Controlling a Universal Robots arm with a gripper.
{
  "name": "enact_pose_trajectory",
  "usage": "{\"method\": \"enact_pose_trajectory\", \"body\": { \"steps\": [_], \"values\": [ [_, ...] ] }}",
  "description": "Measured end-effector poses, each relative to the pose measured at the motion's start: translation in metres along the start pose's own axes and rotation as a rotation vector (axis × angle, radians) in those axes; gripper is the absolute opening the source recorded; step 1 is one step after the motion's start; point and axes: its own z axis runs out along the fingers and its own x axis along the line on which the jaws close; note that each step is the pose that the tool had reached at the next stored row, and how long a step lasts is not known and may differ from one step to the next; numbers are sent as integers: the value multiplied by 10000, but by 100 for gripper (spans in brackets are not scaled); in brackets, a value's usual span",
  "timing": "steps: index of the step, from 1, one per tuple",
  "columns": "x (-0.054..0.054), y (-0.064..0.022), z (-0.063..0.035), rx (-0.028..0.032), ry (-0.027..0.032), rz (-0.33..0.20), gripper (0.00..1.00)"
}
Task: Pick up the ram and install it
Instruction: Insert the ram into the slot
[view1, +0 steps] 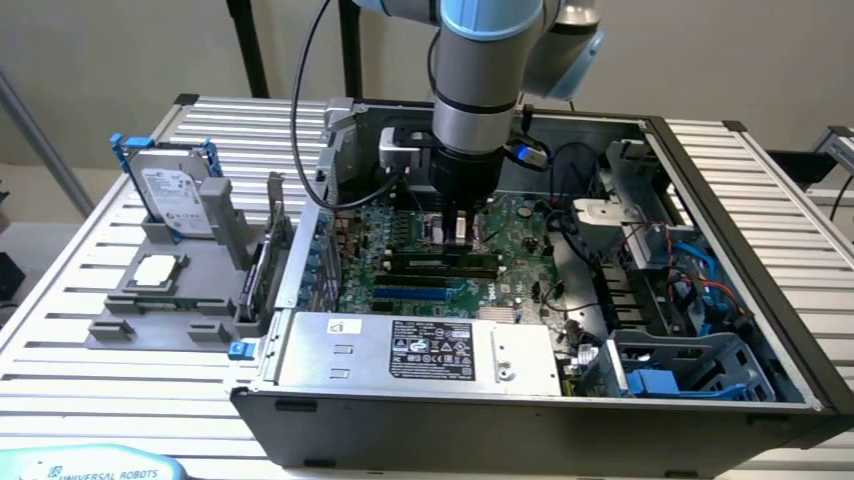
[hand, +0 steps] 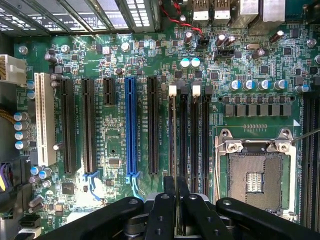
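Fingers (hand: 176, 197) clamped on ram (hand: 176, 186), edge-on between them above memory slots (hand: 189, 132).

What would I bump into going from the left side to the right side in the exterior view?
Hard drive standing in a grey holder → the gripper over the green motherboard → tangle of black cables → blue plastic drive cage in the case's corner.

Even, soft light fills the scene, with glare on the slatted grille (hand: 115, 12) and slightly blurred gripper fingers (hand: 162, 215).
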Motion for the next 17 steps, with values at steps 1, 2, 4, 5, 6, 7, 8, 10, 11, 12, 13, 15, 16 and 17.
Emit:
{"method": "enact_pose_trajectory", "body": {
  "steps": [1, 2, 4, 5, 6, 7, 8, 10, 11, 12, 13, 15, 16, 17],
  "values": [
    [0, 0, 0, -3, 0, 0, 13],
    [0, 1, 0, -9, 1, 0, 13],
    [0, 1, -1, -25, 2, -1, 13],
    [-1, 1, 0, -34, 2, -2, 13],
    [-2, 1, 0, -46, 3, -2, 13],
    [-2, 0, 0, -57, 4, -3, 13],
    [-3, 0, 2, -70, 5, -4, 13],
    [-3, -2, 5, -109, 4, -7, 13],
    [-3, -3, 7, -125, 7, -6, 13],
    [-3, -6, 9, -137, 6, -5, 13],
    [-3, -8, 12, -143, 7, -5, 13],
    [-4, -16, 14, -155, 9, -4, 13],
    [-4, -22, 16, -156, 9, -4, 13],
    [-4, -26, 17, -158, 9, -5, 13]
  ]
}}
